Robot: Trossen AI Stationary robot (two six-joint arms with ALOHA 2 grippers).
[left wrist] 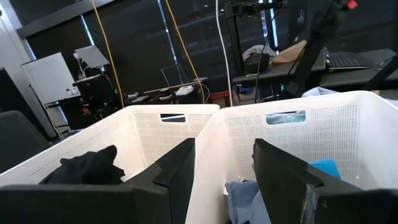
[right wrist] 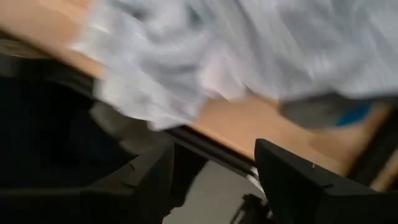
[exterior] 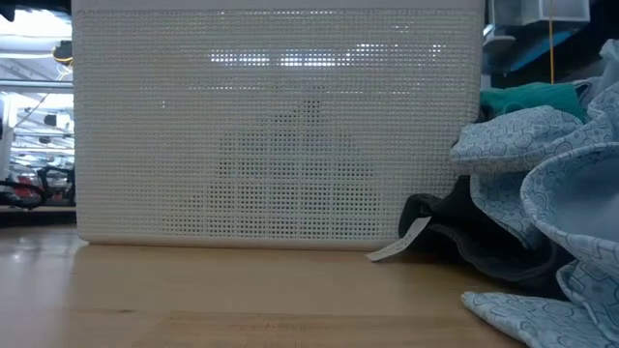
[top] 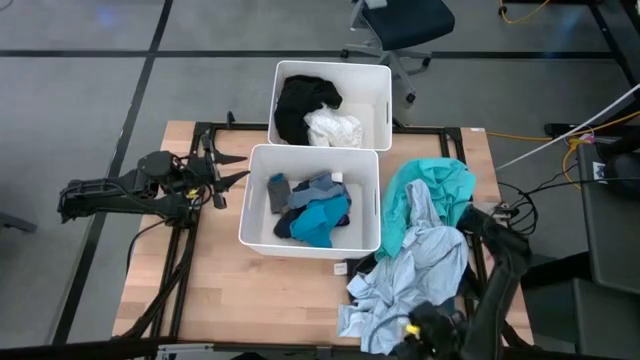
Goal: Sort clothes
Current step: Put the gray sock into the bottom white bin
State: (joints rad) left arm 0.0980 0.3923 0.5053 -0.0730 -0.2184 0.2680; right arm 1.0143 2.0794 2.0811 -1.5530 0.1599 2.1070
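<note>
**Both grippers empty, pile at 4 o'clock**

Your left gripper (top: pixel 232 180) sits at 9 o'clock, fingers apart, nothing held. Right gripper (right wrist: pixel 214 180): fingers apart, at table edge w/ clothes pile (top: pixel 425 255) beside near bin (top: pixel 258 215).

A light wooden bench (top: pixel 230 290) carries 2 white perforated bins set end to end and touching: the far bin (top: pixel 375 100) overhangs the bench's back edge, the near bin (top: pixel 255 215) sits mid-bench. Just right of the near bin lies a heap of clothes (top: pixel 415 250), teal and pale blue, with dark fabric (exterior: pixel 464 237) underneath.
</note>
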